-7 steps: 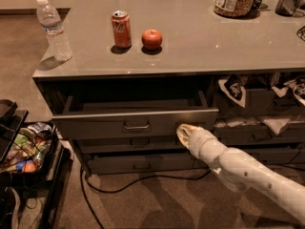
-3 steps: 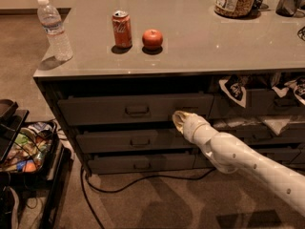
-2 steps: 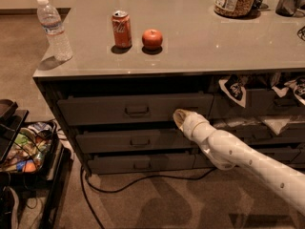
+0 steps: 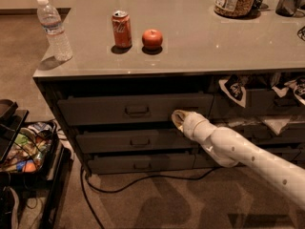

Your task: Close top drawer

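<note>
The top drawer (image 4: pixel 100 109) is a wide dark grey front with a small central bar handle (image 4: pixel 137 110). It sits pushed in under the counter edge, roughly level with the two shorter drawers below it. My gripper (image 4: pixel 177 119) is at the end of the white arm coming in from the lower right. Its tip rests at the right part of the top drawer's front, near the lower edge. The arm's end hides the fingers.
On the grey counter (image 4: pixel 200 42) stand a water bottle (image 4: pixel 54 29), a red soda can (image 4: pixel 122 29), an apple (image 4: pixel 152 39) and a jar (image 4: pixel 233 0). A black cart with clutter (image 4: pixel 24 151) stands at the left. A black cable (image 4: pixel 143 180) lies on the floor.
The top drawer stood pulled out at first and is now pushed in. My gripper moved forward, pushing its front in, and has barely moved since.
</note>
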Tool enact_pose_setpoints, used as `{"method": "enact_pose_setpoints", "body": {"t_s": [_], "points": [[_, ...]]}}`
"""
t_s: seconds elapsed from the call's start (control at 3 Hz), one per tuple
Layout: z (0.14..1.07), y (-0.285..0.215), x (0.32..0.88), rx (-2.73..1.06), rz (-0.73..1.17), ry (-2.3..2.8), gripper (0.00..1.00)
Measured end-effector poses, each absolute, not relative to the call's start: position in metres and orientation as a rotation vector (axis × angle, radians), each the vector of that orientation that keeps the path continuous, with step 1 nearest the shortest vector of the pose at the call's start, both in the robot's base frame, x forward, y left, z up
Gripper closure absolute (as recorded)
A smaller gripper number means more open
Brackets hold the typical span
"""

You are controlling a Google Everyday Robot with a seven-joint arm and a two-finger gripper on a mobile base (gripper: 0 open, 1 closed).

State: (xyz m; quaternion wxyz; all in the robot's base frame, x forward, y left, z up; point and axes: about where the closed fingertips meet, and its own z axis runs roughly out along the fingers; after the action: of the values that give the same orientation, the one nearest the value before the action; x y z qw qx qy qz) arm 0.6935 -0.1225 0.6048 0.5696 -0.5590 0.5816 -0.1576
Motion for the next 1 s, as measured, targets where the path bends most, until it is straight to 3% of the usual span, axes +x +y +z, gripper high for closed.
{"method": "enact_pose_setpoints", "body": {"t_s": [0.33,1.0], "points": [[0.611,-0.122,0.667,-1.423,-0.238,1.381,1.0],[0.643,-0.129,0.558,-1.541,-0.087,1.267,1.0]]}}
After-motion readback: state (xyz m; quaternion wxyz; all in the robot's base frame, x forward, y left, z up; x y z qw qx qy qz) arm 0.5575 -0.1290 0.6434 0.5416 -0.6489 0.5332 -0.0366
